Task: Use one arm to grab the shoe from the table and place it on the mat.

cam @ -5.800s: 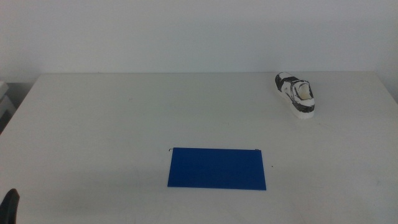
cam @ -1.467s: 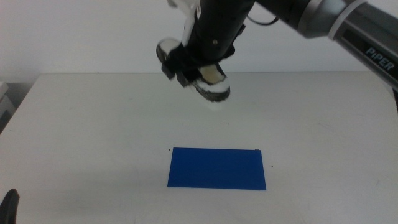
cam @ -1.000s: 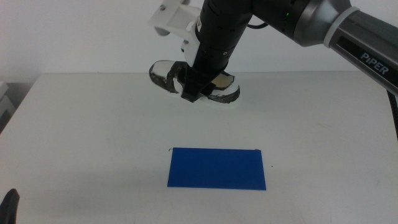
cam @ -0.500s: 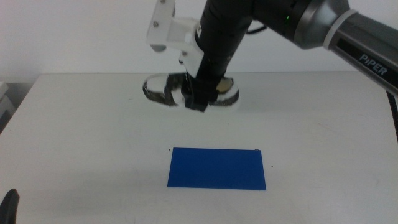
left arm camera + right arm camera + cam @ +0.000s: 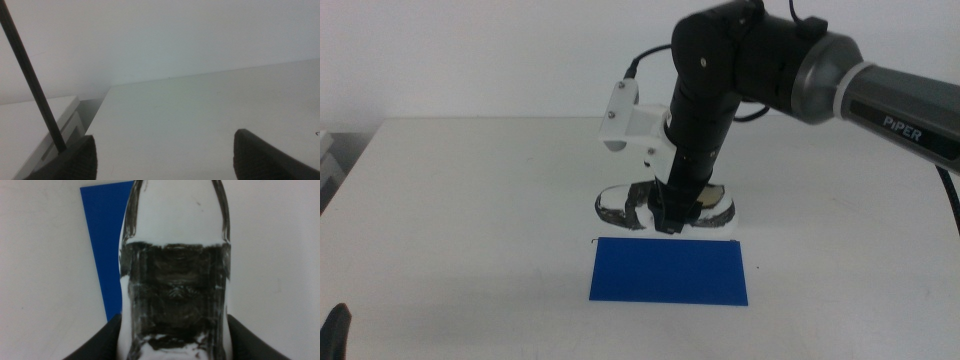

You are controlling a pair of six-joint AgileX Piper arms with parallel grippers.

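The right arm (image 5: 760,70) reaches in from the right, and its gripper (image 5: 672,212) is shut on the shoe (image 5: 665,208), a white sneaker with dark patches. The shoe lies sideways just behind the far edge of the blue mat (image 5: 668,270), low over the table (image 5: 470,200); contact with the surface cannot be told. From the right wrist, the shoe (image 5: 175,280) fills the frame between the two dark jaws, with the mat (image 5: 102,245) beside it. The left gripper (image 5: 162,152) waits open at the near left corner, its tip (image 5: 335,330) just showing in the middle view.
A thin dark pole (image 5: 30,80) crosses the left wrist view. A pale box-like thing (image 5: 35,125) stands off the table's left edge. The white camera block (image 5: 625,120) sticks out from the right arm's wrist toward the left.
The right arm has come forward and down with the shoe, from mid-air over the table's far middle to just behind the mat. The left arm has not moved.
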